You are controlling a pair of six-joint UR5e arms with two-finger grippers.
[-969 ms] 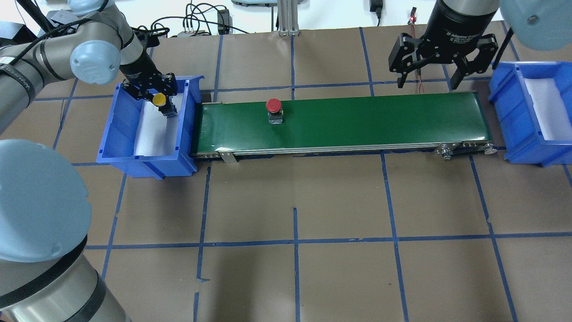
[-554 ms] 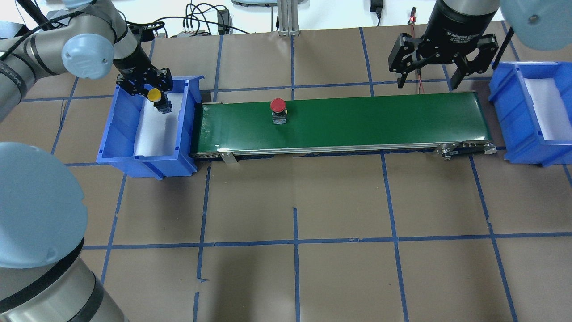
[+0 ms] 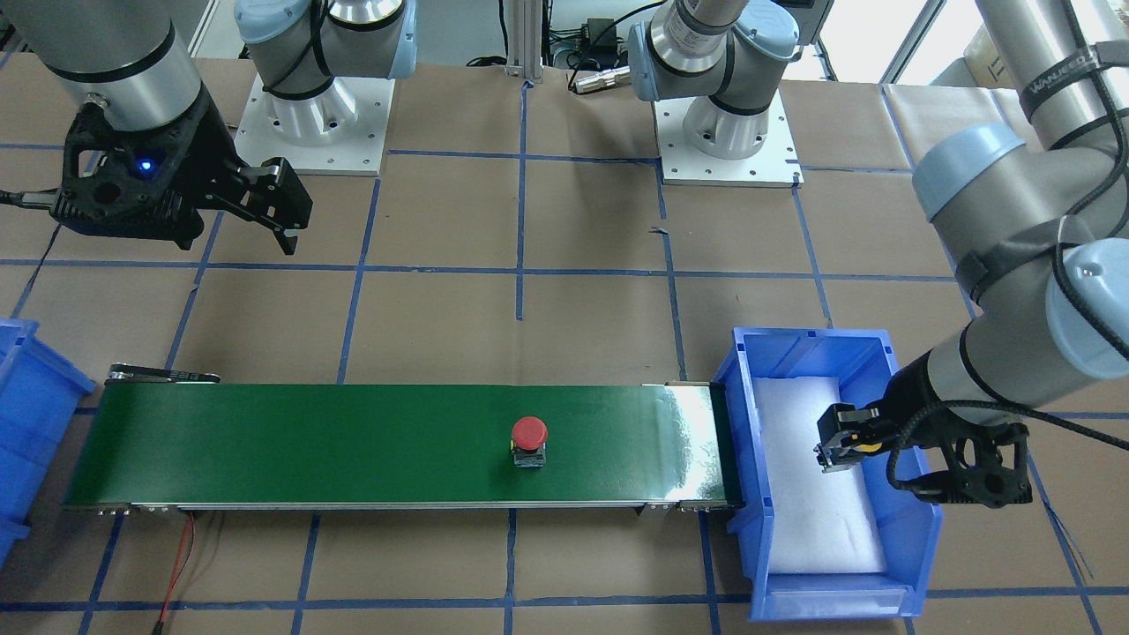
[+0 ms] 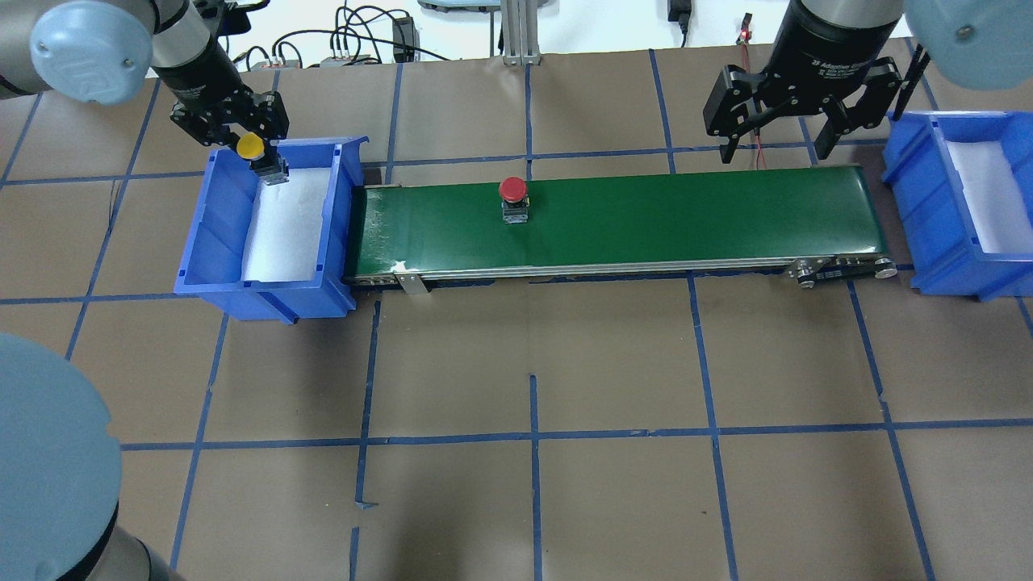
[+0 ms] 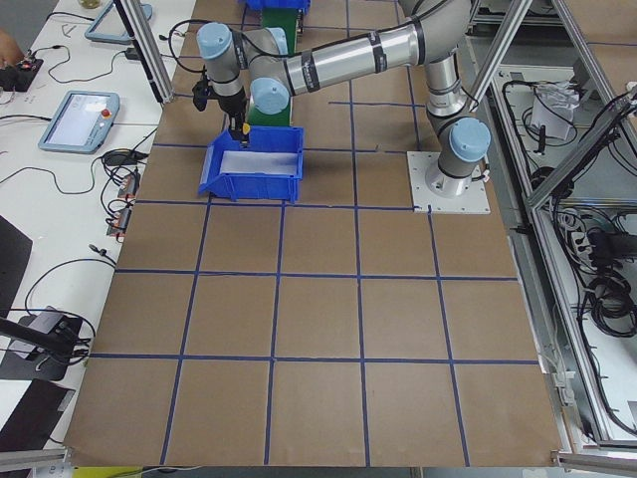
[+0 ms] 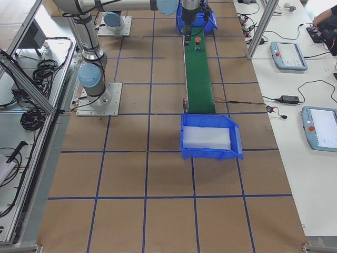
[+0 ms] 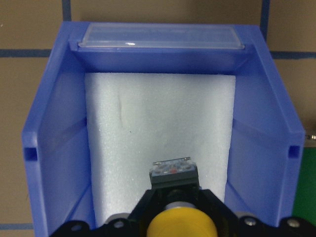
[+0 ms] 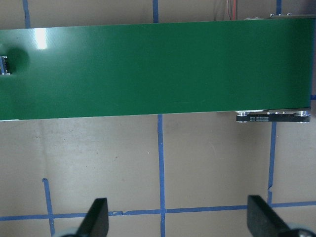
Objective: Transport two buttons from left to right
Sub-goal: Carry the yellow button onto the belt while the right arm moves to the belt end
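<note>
The left claw [image 4: 261,160] grips the yellow button [image 4: 249,146] and has lifted it over the bin [image 4: 211,234], upper left. The red button [image 4: 512,190] rode right along the belt [image 4: 686,218], so it is on its way. The right claw [image 4: 779,147] waits open.

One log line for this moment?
left gripper shut on yellow button, over left bin | red button on belt | right gripper open, empty
</note>
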